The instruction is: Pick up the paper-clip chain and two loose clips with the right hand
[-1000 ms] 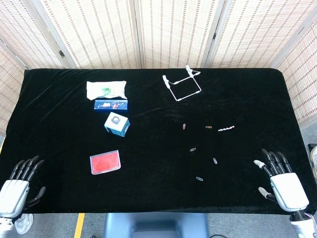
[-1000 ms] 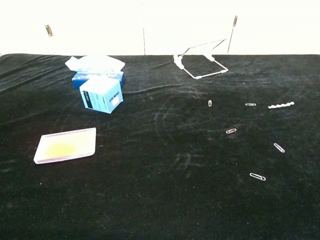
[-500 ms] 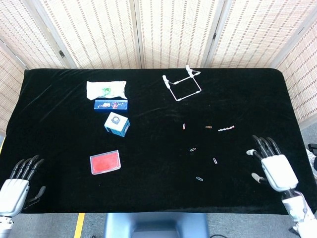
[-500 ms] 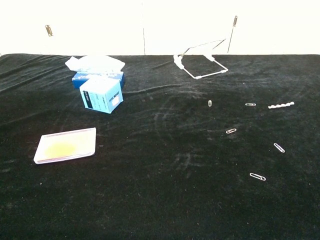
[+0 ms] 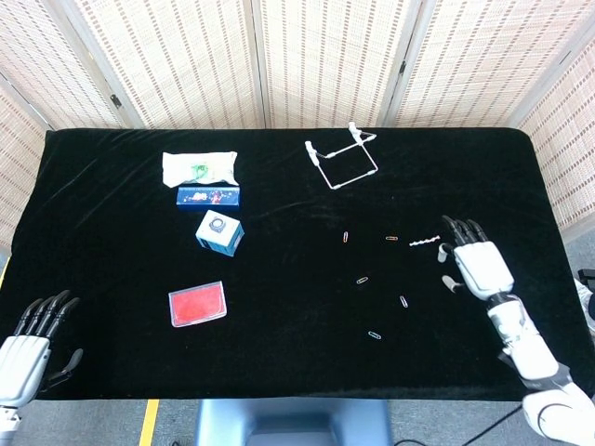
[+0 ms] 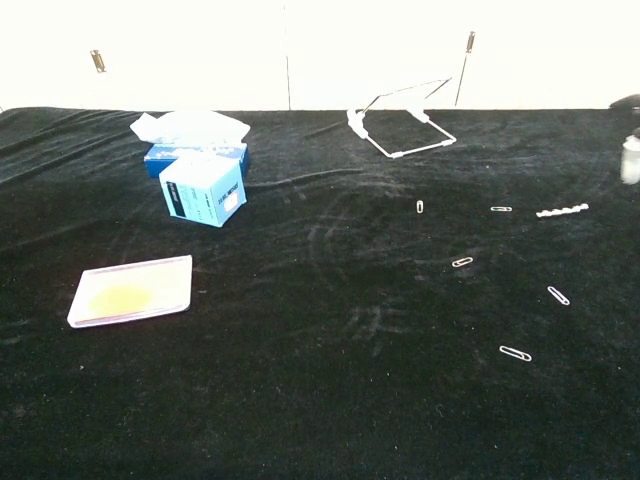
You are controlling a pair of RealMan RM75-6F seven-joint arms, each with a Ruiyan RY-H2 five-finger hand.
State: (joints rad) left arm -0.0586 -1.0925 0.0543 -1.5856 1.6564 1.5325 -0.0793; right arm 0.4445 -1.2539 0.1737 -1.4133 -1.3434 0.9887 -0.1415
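Black cloth covers the table (image 5: 279, 372), and woven screens stand behind it.

Your right hand (image 5: 479, 265) hovers over the right part of the table with its fingers spread and nothing in them. Its fingertips (image 5: 453, 224) are well above the cloth, to the right of the paper-clip chain (image 5: 424, 242), and do not touch it. In the chest view only a small part of this hand shows at the right edge.

The chain lies flat on the cloth. Left of it lies a loose clip (image 5: 391, 239), and further left a reddish clip (image 5: 346, 238). Nearer the front edge lie three more: a dark clip (image 5: 362, 280), a bluish clip (image 5: 403, 301), and a pale clip (image 5: 374, 334).

Your left hand (image 5: 26, 348) hovers at the front left corner, fingers apart, holding nothing.

Behind the clips stands a white wire frame (image 5: 340, 160). On the left half of the table, from back to front, you see a white packet (image 5: 199, 166), a flat blue box (image 5: 207, 196), a light blue cube box (image 5: 219, 231), and a red card case (image 5: 196, 304).
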